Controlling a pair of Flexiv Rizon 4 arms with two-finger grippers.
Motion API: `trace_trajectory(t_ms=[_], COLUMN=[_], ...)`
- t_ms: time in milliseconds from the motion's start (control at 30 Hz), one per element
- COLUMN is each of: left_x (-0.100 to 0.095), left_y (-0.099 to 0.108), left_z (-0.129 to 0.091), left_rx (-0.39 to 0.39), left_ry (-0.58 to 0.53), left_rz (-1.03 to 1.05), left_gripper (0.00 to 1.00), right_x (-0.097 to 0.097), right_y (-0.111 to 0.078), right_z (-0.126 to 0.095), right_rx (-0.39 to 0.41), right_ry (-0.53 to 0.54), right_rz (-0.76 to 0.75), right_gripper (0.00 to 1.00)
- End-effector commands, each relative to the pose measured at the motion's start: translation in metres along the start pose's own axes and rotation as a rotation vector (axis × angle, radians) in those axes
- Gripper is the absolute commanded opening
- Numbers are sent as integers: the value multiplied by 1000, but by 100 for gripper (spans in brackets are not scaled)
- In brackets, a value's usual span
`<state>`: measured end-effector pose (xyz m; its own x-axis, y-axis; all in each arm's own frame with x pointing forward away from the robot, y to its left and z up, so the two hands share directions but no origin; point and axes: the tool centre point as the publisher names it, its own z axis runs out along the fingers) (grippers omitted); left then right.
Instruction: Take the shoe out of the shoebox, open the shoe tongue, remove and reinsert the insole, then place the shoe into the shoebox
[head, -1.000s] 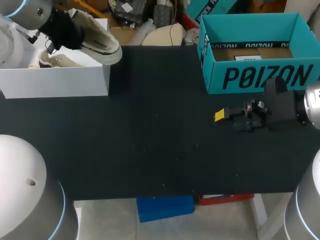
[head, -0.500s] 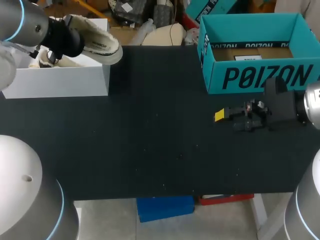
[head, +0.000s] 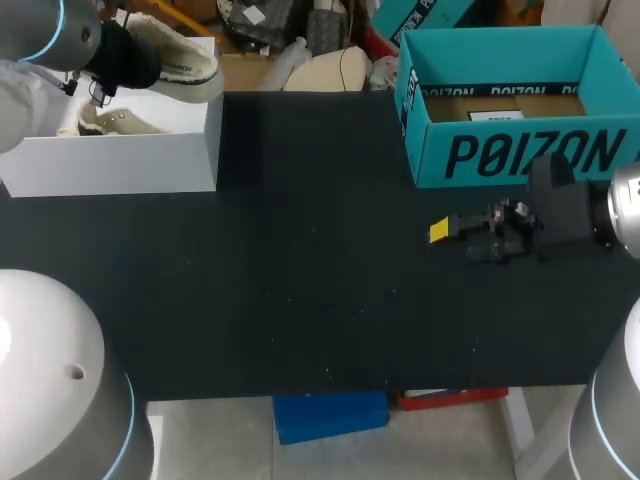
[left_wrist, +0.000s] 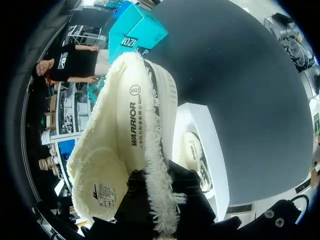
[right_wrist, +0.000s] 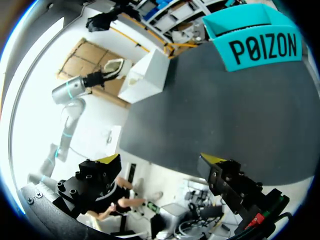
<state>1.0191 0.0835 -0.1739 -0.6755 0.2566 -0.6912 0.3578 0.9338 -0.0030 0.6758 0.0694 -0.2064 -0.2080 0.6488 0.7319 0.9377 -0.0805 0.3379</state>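
At ten o'clock on the tabletop (head: 300, 280), the left hand (left_wrist: 155, 192) seems clamped on the cream shoe (head: 185, 68), held over the white shoebox (head: 120, 165). At three o'clock the right hand (right_wrist: 161, 160) hovers, fingers apart, near the teal box (head: 520, 155).

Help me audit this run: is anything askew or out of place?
Nothing spilled or damaged. Only the shoe is off level: the left tool holds it tilted above the far corner of the white shoebox.
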Motion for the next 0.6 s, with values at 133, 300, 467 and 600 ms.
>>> trace_trajectory(t_ms=[133,300,467,600], left_x=[-21,-26,-26,-22], left_y=[33,58,80,96], left_z=[23,38,56,75], left_rx=[-53,-70,-75,-89], left_ry=[16,19,32,49], left_rz=[-65,-119,-152,-167], left_gripper=[0,0,0,0], right_x=[1,1,1,1], right_y=[0,0,0,0], right_z=[1,1,1,1], right_rx=[1,1,1,1], right_ry=[-2,-2,-2,-2], right_rz=[0,0,0,0], right_gripper=[100,100,100,100])
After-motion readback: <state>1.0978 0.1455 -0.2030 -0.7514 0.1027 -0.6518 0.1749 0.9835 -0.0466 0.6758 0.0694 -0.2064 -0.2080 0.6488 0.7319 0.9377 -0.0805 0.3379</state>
